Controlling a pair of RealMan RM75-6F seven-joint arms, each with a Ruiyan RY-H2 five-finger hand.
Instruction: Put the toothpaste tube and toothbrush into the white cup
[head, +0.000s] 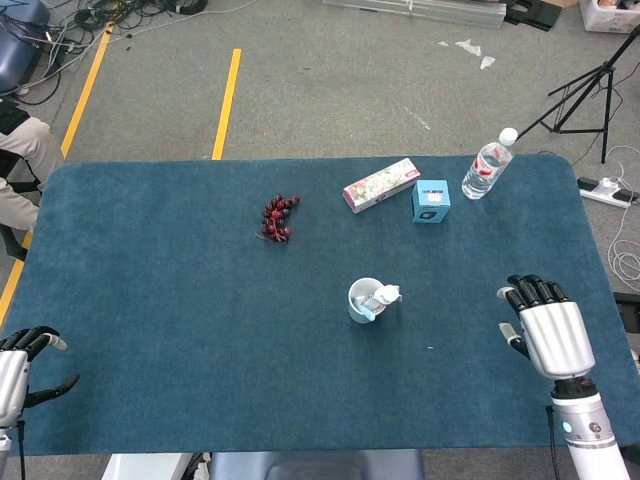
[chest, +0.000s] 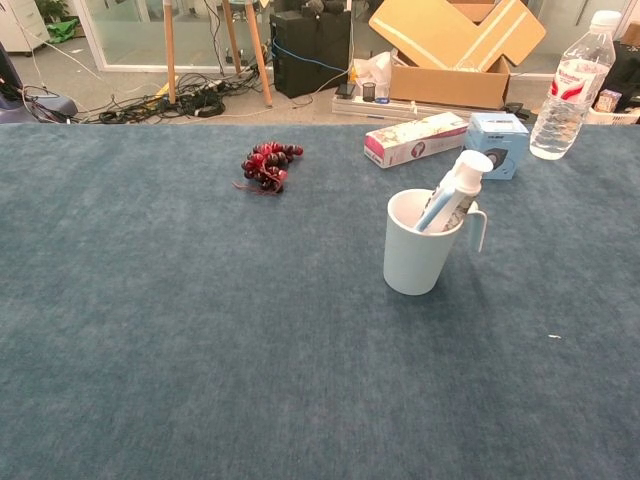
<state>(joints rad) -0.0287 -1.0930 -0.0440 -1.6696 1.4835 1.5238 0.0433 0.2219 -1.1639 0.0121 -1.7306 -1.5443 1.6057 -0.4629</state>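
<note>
So the white cup (head: 364, 299) sits a bit right of the middle of the blue tabletop (head: 180, 300), standing upright with its handle on the right in the chest view. The toothpaste (chest: 458, 187) and the toothbrush (chest: 433, 210) are both inside it, leaning toward about 1 o'clock with their tops poking over the rim. Right hand (head: 547, 332) is well off at the cup's 4 o'clock near the tabletop's right edge, back of the hand up, holding nothing, fingers lying side by side and pointing away; can't really tell how curled they are from this angle. Left hand (head: 18, 364) is way over at the near left corner, only partly in frame, thumb sticking out and nothing in it. Up at the far side there's a bunch of grapes (head: 277, 218) at the cup's 10 o'clock, a long box (head: 380, 184), a small blue box (head: 431, 200) just beside it and a bottle (head: 487, 164) at 1 o'clock.
</note>
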